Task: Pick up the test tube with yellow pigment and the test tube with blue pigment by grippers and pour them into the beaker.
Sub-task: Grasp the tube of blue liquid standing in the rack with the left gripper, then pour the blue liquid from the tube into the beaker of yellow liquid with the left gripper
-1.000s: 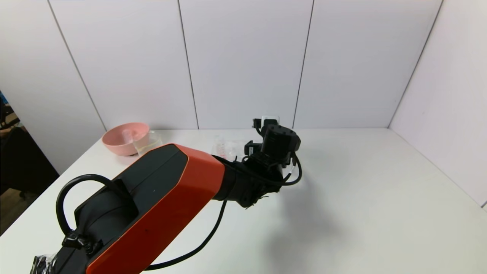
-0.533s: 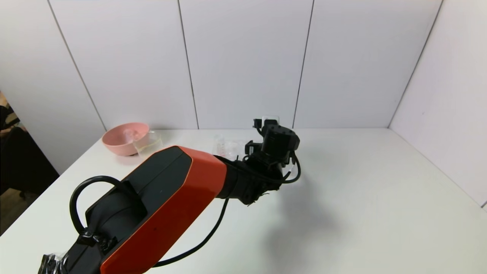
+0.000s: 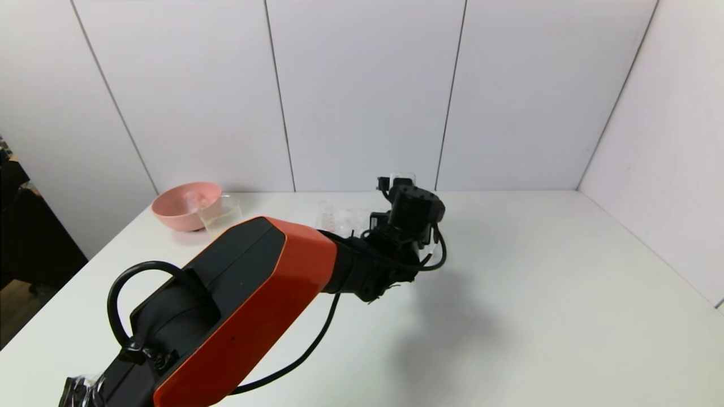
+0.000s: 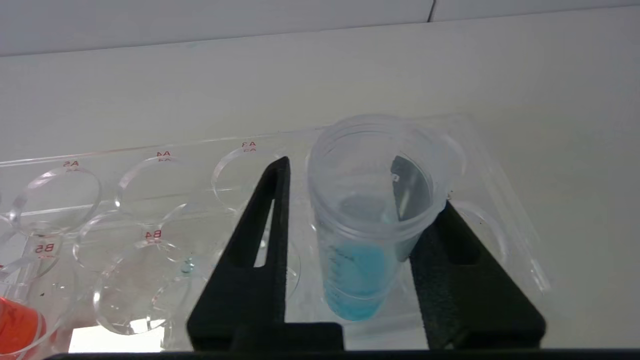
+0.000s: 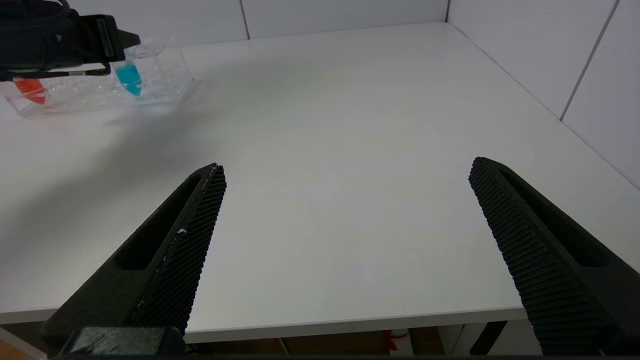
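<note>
The test tube with blue pigment (image 4: 357, 280) stands upright in a clear rack (image 4: 150, 200), one hole in from the end. My left gripper (image 4: 345, 165) straddles it just below the rim. One finger (image 4: 450, 250) touches the tube's side. The other finger (image 4: 265, 225) stands a narrow gap away, so the jaws are open. In the head view the left wrist (image 3: 410, 212) hides the tube. The beaker (image 3: 220, 213), with a thin yellowish layer, stands far left beside a pink bowl (image 3: 184, 206). The test tube with yellow pigment is out of view. My right gripper (image 5: 347, 166) hangs open over the table's near edge.
A tube with orange-red liquid (image 5: 30, 90) stands at the rack's other end, and several rack holes between are bare. The left arm's orange shell (image 3: 249, 305) fills the near left of the head view. White walls close the table at the back and right.
The left arm has edged forward and its wrist has sunk slightly toward the rack. The bowl and beaker have not moved.
</note>
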{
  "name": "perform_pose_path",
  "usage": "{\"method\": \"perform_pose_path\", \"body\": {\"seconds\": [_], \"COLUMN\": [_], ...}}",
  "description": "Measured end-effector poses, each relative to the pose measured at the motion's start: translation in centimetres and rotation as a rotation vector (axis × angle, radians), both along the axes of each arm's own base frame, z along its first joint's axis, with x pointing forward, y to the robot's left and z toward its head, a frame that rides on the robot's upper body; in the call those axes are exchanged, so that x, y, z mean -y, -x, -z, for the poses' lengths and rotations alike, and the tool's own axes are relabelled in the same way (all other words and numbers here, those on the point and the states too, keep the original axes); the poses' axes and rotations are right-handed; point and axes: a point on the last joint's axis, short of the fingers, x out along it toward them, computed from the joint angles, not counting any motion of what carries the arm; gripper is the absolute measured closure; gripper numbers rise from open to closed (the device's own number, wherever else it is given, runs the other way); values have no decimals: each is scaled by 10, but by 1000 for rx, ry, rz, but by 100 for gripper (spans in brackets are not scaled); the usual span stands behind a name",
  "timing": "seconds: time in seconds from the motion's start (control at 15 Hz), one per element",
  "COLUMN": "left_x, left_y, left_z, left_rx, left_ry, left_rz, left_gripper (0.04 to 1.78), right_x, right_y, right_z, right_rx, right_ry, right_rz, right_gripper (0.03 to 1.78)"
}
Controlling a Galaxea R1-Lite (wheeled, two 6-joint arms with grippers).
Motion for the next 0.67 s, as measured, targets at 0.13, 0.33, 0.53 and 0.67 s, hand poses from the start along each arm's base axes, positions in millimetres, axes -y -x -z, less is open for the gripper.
{"method": "perform_pose_path", "body": {"seconds": [0.13,0.33,0.53,0.67], "left_x": [1,2,2,2], "left_y": [1,0,1,2], "left_z": [0,-2,-8,-14], "left_rx": [1,7,10,21], "left_ry": [-7,-13,-14,-10], "left_rz": [6,6,7,9], "left_gripper": [134,133,133,133], "right_x": [0,0,0,0], "right_y": [0,0,0,0], "right_z": [0,0,0,0], "right_rx": [1,0,0,1], "right_ry": [0,0,0,0], "right_rz": [0,0,0,0], "right_gripper": [4,4,4,4]}}
